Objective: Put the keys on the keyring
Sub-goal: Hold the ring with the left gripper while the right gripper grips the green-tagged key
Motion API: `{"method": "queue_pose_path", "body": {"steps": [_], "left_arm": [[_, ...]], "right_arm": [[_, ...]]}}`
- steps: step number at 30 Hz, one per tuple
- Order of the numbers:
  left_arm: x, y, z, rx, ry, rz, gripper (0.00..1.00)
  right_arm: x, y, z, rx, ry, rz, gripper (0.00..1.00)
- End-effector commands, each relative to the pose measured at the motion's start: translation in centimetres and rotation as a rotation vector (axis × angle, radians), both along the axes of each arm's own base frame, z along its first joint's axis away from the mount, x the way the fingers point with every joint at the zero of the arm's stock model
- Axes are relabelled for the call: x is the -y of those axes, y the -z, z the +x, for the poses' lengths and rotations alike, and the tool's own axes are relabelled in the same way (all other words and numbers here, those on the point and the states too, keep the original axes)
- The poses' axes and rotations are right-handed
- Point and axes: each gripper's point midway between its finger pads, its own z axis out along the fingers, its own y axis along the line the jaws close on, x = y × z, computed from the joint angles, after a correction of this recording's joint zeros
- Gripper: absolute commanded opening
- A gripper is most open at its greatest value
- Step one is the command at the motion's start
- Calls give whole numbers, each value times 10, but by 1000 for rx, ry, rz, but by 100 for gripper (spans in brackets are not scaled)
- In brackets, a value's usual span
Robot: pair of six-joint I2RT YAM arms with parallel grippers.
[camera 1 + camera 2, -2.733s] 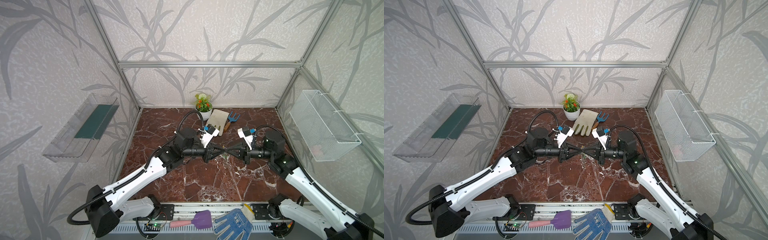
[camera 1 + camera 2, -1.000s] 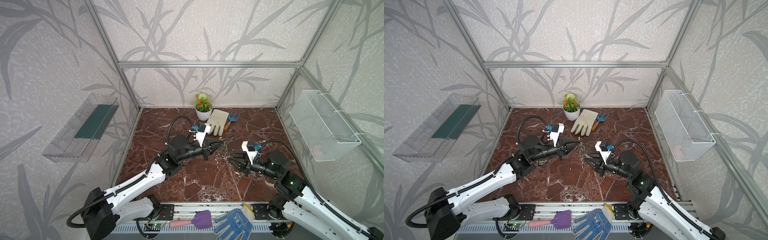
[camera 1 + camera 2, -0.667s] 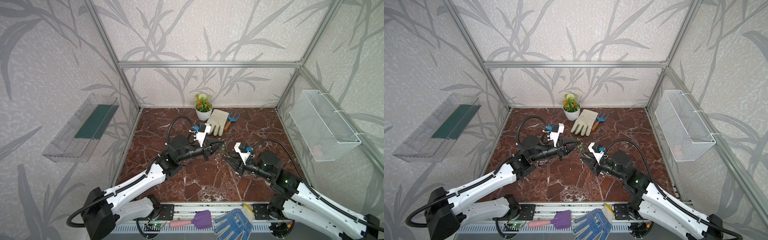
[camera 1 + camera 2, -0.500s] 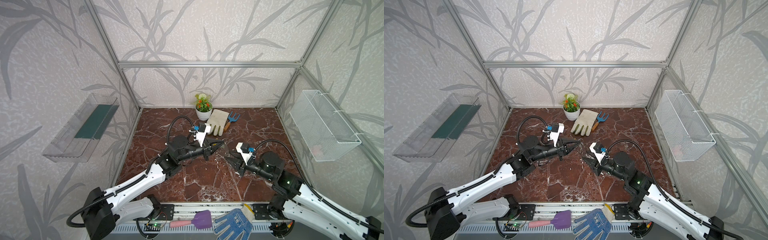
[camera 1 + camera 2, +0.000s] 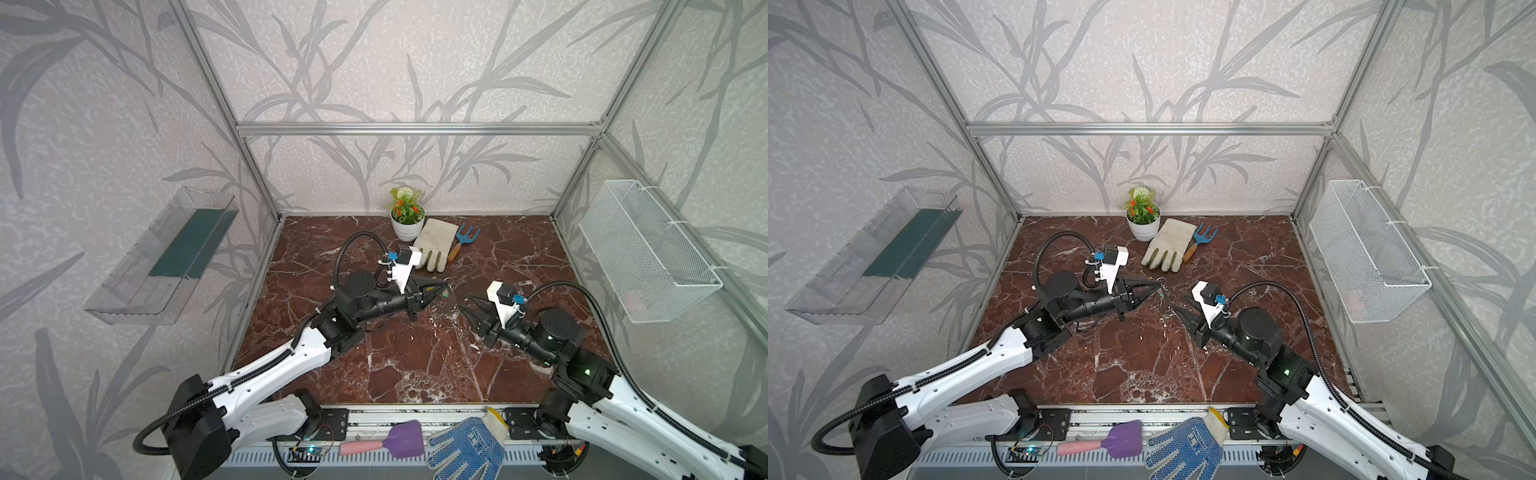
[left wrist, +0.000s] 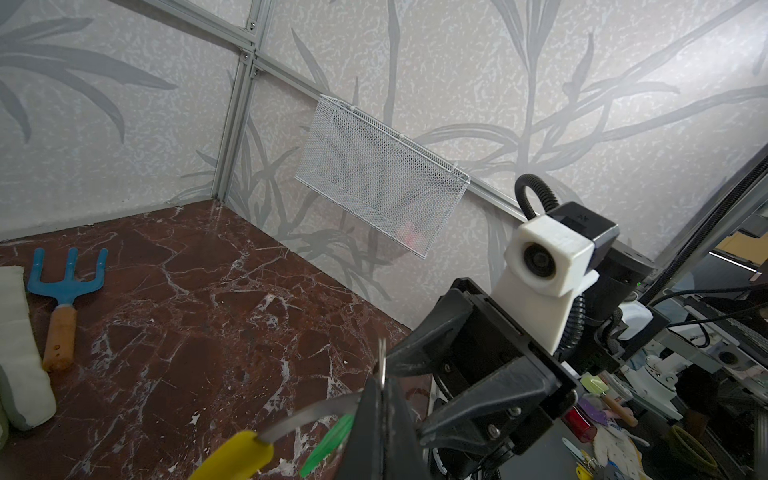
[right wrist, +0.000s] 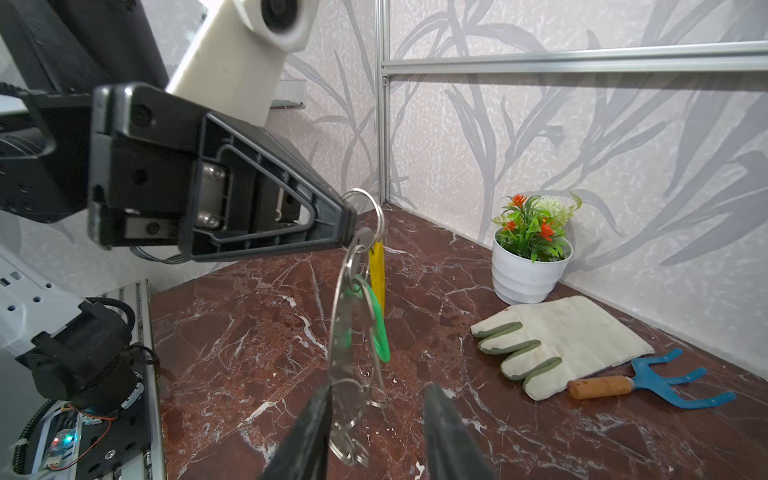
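finds the left end effector [image 7: 350, 226] clamped shut on the upper arc of the keyring [image 6: 307, 417], holding it raised clear of the tabletop [image 7: 540, 436]. finds the hoop hanging edge-on in the right wrist view, with the yellow sleeve [image 7: 377, 274] just below the clamp and the small silver rings [image 7: 351, 440] dangling at the bottom. finds the green key [image 7: 380, 332] hanging against the hoop beside the sleeve; judges its thin loop to be round the hoop, but cannot confirm this, the loop being too fine to trace. finds the right end effector [image 5: 466, 303] narrowly parted and empty, near the hanging ring in both top views yet apart from it. judges the step in hand to be seating or checking the key on the hoop. recommends: hold the left clamp firm and level; approach slowly with the right, square to the plane of the hoop; pinch the green plastic body, not the wire loop; avoid snagging the loose silver rings; avoid pushing the hoop sideways, a thin hoop being likely to swing or twist in a tip grip; release only with the loop seen fully round the hoop.
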Motion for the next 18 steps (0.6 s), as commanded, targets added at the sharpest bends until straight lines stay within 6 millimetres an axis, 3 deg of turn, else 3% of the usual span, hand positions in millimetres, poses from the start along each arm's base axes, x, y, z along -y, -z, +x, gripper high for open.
{"method": "queue_pose_path", "body": {"steps": [1, 12, 18], "left_arm": [[-2, -17, -8, 42, 25, -39, 0], [1, -18, -9, 38, 42, -40, 0], [2, -18, -10, 35, 47, -41, 0]], "right_arm": [[-6, -18, 1, 22, -21, 24, 38], [-19, -25, 8, 38, -42, 27, 36], [-23, -27, 12, 47, -41, 29, 28]]}}
